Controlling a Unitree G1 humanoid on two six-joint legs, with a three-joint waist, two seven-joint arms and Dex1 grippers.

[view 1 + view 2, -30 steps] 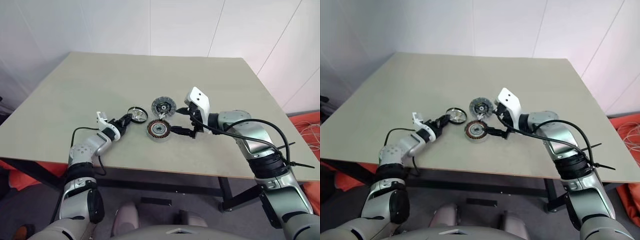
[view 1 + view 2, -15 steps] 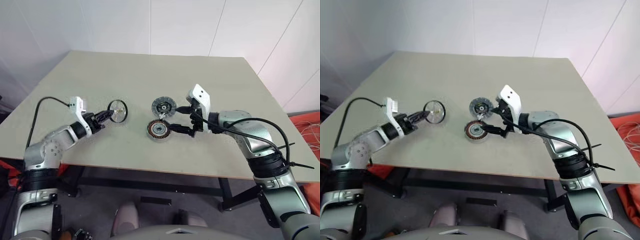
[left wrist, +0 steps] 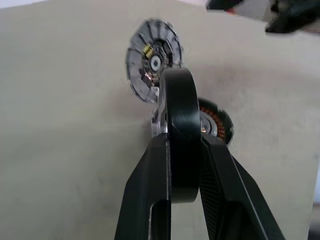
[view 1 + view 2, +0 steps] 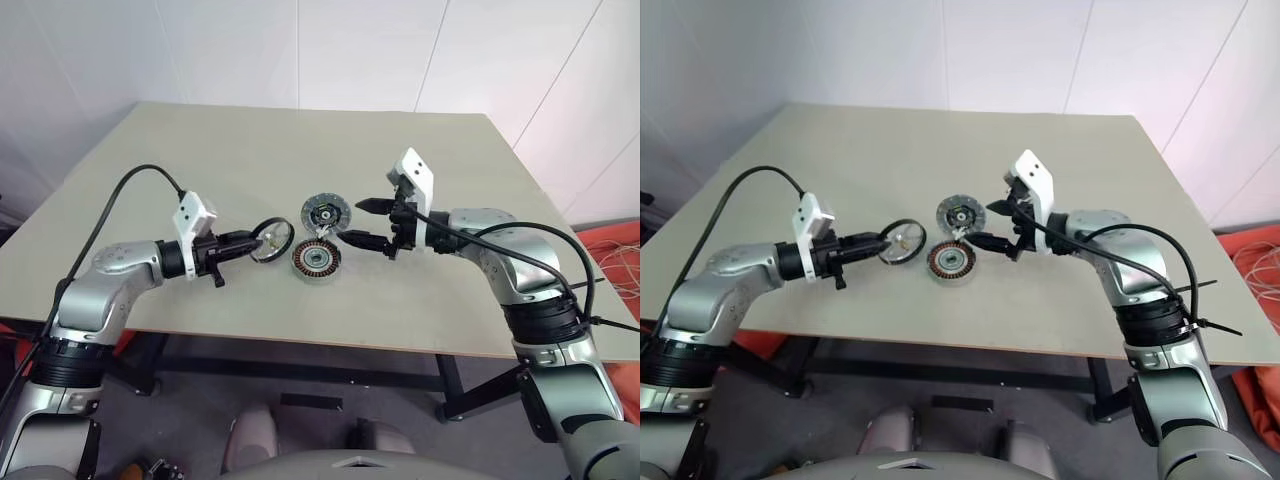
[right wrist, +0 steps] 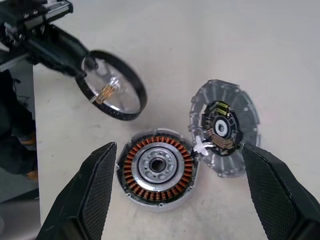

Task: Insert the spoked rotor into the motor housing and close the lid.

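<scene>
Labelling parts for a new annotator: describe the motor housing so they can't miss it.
On the beige table, look near the front edge between the two arms, where two round parts lie side by side. The housing is the nearer one: a thick cylinder with a copper winding ring around a silver hub. The lid touching it behind is a flat grey disc; the rotor hangs in the left gripper.

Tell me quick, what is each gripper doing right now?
Left gripper: shut on the spoked rotor, held off the table.
Right gripper: open, empty, above the motor housing.

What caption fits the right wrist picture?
Open right gripper above the motor housing and lid; left gripper holds the rotor.
</scene>
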